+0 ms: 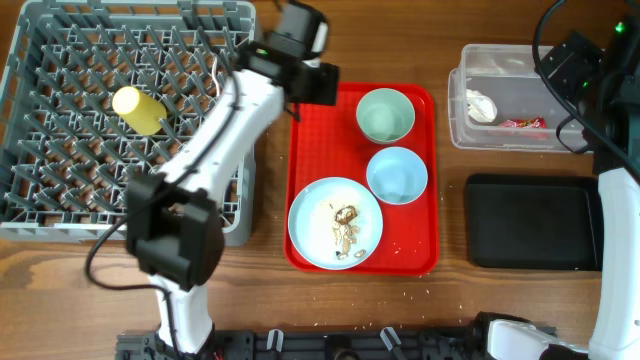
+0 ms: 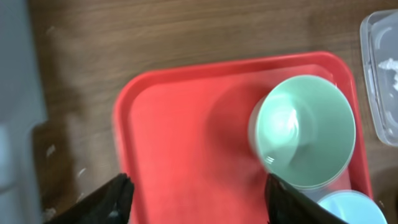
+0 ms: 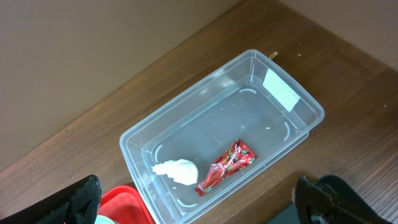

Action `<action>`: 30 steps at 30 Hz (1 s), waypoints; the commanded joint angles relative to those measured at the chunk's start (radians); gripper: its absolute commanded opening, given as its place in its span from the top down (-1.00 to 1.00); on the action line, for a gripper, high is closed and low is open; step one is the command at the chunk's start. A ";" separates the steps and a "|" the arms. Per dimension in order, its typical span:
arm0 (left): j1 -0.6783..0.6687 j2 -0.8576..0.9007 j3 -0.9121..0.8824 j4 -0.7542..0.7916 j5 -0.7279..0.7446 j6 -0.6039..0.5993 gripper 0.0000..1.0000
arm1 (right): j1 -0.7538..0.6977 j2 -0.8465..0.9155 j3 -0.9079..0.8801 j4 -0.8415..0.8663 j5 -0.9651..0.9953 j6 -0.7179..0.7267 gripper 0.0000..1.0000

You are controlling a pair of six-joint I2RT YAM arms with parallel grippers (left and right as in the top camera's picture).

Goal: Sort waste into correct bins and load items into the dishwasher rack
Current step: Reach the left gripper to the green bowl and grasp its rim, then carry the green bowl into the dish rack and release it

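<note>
Loading dishes: my left fingers [image 2: 118, 196], spread empty above the red tray [image 2: 174, 124], must next close on the green bowl [image 2: 305, 130] rim.

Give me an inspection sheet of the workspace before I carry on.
Surface: wooden table, pale crumbs beside the red tray.
Job's things: yellow cup in dishwasher rack; green bowl, blue bowl, plate with food scraps on tray; napkin and red wrapper in clear tub; black bin looks empty.
Clutter: nothing seen.
Grippers: left gripper open, empty, above tray; right gripper open, empty, above tub.
Cables: black cable by right arm; another near left arm's base.
Surroundings: plain beige surface beyond the table edge.
</note>
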 commanded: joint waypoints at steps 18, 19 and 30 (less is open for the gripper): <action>-0.327 0.253 -0.003 0.362 -0.124 0.205 -0.16 | -0.002 0.010 0.003 0.000 0.014 0.004 -1.00; -0.327 0.256 -0.003 0.365 -0.123 0.202 -0.13 | -0.002 0.010 0.003 0.001 0.014 0.004 -1.00; -0.327 0.309 -0.002 0.375 -0.090 0.198 0.12 | -0.002 0.010 0.003 0.000 0.014 0.004 -1.00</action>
